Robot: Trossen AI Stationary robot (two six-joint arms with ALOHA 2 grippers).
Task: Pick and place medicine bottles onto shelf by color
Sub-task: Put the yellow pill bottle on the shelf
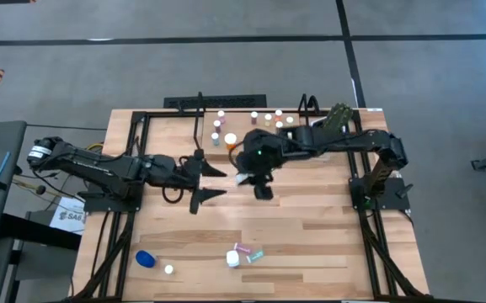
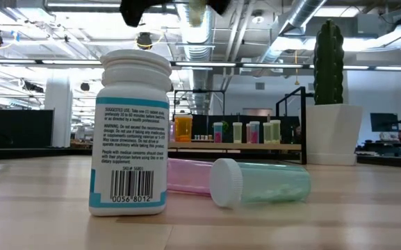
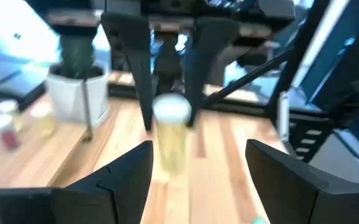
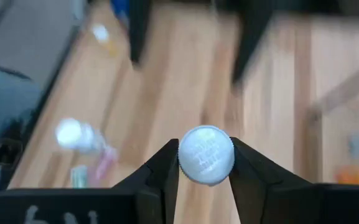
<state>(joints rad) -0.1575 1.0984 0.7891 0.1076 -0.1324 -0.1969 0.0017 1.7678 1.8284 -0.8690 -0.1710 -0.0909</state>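
My right gripper (image 1: pixel 251 180) is above the middle of the table, shut on a yellow-green bottle with a white cap (image 3: pixel 170 127); it also shows at the top of the low view (image 2: pixel 199 14). My left gripper (image 1: pixel 219 183) is open and empty just to its left, its fingers pointing at the bottle (image 3: pixel 198 165). The shelf (image 1: pixel 244 128) at the far edge bears several small bottles standing upright. A white bottle (image 2: pixel 132 132) stands near the front edge, and a pink vial (image 2: pixel 186 177) and a teal vial (image 2: pixel 263 184) lie on their sides next to it. My right gripper pinches the bottle's white cap (image 4: pixel 206 155) between its two fingers, one on each side of it. The fingers come from above, pointing down. The bottle hangs upright below them, its yellow-green body (image 3: pixel 172 149) lifted clear of the table.
A blue bottle (image 1: pixel 145 258) and a small white-capped one (image 1: pixel 168 269) are at the front left. A white pot with a green plant (image 1: pixel 337 118) stands at the far right by the shelf. Black frame rails (image 1: pixel 369 210) run along both table sides.
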